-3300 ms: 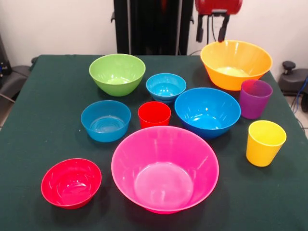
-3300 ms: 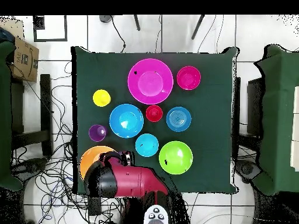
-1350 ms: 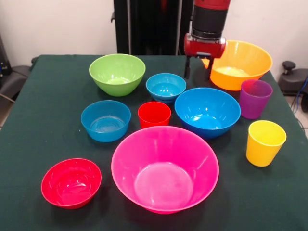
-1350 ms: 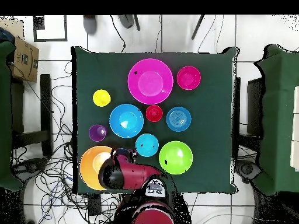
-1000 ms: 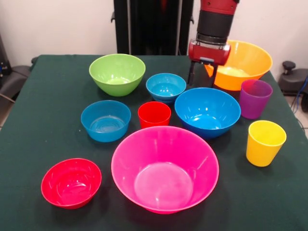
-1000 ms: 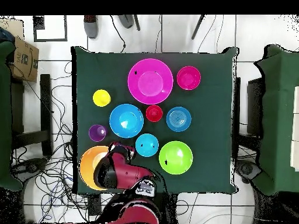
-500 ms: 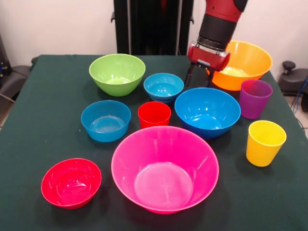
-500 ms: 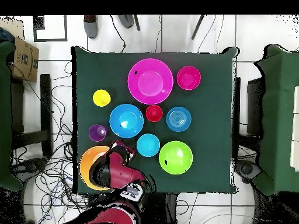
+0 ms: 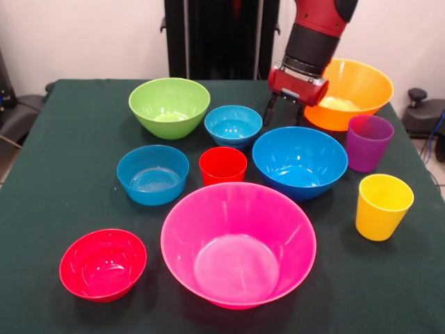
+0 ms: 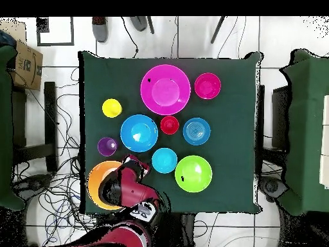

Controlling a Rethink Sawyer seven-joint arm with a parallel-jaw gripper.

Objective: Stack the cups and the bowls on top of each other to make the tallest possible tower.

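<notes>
10 pieces sit apart on your green bench (image 9: 62, 132), none stacked: the pink bowl (image 9: 238, 243) nearest the front, the orange bowl (image 9: 348, 92) at the back right, then 2 blue bowls (image 9: 300, 160), the green bowl (image 9: 169, 106), the light-blue bowl (image 9: 233, 125) and the red bowl (image 9: 103, 264). You also have 3 cups (image 9: 382, 206), and the gripper (image 9: 282, 110), fingers apart and empty, hangs between the orange and light-blue bowls.

Dark green table cloth (image 9: 62, 174) covers the table. Cardboard box (image 10: 24, 64) sits on the floor off the table's left side in the overhead view. Cables (image 10: 48, 193) tangle over white floor tiles (image 10: 193, 38). Shoes of a person (image 10: 101, 26) show at the top edge.
</notes>
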